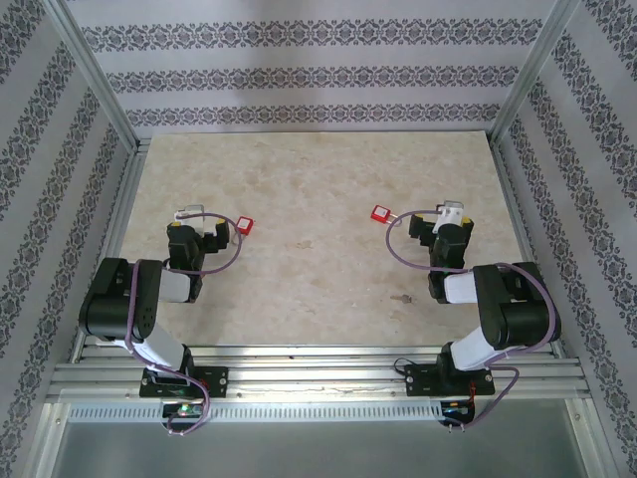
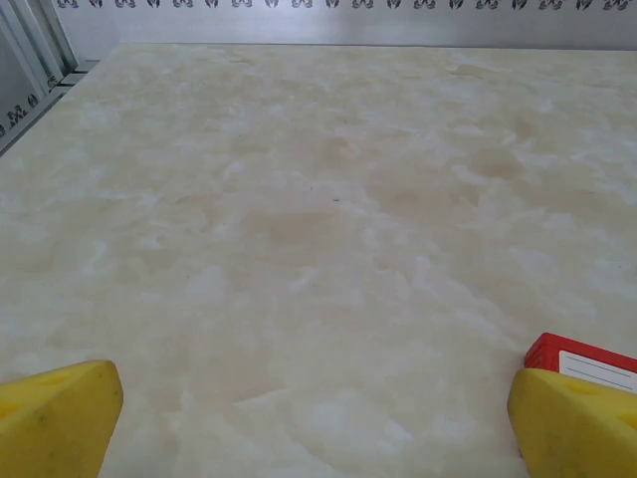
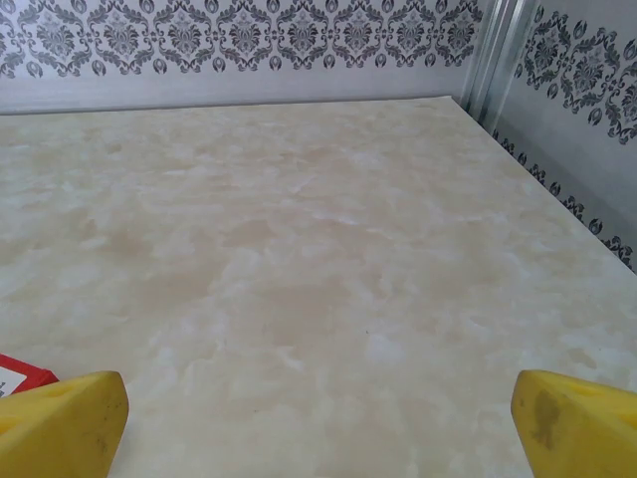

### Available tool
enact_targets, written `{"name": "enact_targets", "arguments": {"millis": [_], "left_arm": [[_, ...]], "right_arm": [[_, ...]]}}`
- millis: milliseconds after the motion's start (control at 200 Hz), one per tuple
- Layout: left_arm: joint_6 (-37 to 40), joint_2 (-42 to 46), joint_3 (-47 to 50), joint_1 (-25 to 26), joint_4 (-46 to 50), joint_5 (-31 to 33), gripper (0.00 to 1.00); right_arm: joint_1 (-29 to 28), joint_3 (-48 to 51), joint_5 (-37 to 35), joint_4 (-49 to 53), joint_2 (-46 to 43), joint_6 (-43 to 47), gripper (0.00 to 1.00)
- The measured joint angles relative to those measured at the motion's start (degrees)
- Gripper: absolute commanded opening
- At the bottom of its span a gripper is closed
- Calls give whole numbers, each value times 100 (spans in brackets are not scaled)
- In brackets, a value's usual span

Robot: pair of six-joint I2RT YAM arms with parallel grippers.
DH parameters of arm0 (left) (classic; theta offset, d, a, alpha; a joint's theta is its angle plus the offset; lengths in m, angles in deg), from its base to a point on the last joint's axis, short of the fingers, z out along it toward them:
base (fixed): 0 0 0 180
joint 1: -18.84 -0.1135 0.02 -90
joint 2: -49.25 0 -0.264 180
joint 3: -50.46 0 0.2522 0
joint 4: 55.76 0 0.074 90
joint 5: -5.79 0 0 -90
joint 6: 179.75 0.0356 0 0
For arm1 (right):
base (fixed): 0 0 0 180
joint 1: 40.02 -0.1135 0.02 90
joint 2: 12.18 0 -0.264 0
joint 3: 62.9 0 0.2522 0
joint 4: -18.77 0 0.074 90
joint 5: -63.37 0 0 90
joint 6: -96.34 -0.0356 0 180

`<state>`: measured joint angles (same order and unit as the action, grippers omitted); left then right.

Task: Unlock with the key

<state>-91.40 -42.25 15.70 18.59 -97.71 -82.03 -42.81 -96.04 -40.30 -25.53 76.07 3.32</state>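
We see the left gripper [image 2: 317,426] and right gripper [image 3: 318,426] low over the marble table [image 1: 318,179], jaws wide and empty, seemingly parked ready to begin.

Bright, even, diffuse light, faint soft shadows on the table [image 1: 318,269], yellow jaws perhaps slightly blurred

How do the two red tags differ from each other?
The left tag sits by the left gripper's right finger; the right tag sits by the right gripper's left finger. The left tag is on the table's left half, the right tag on its right half. Both are small, red and square.
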Motion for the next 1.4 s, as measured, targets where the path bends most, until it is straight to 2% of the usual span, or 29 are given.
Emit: {"name": "enact_targets", "arguments": {"millis": [1129, 1219, 1284, 1399], "left_arm": [[46, 101, 35, 13, 35, -79, 100], [142, 813, 33, 160, 706, 59, 100], [120, 1543, -87, 275, 1213, 179, 100], [-195, 2653, -667, 330, 2096, 203, 100]], "right_arm": [[-111, 85, -39, 15, -133, 109, 98], [-629, 114, -444, 614, -868, 326, 98], [-966, -155, -592, 1628, -1709, 229, 98], [-927, -1259, -520, 3611, -2603, -579, 98]]}}
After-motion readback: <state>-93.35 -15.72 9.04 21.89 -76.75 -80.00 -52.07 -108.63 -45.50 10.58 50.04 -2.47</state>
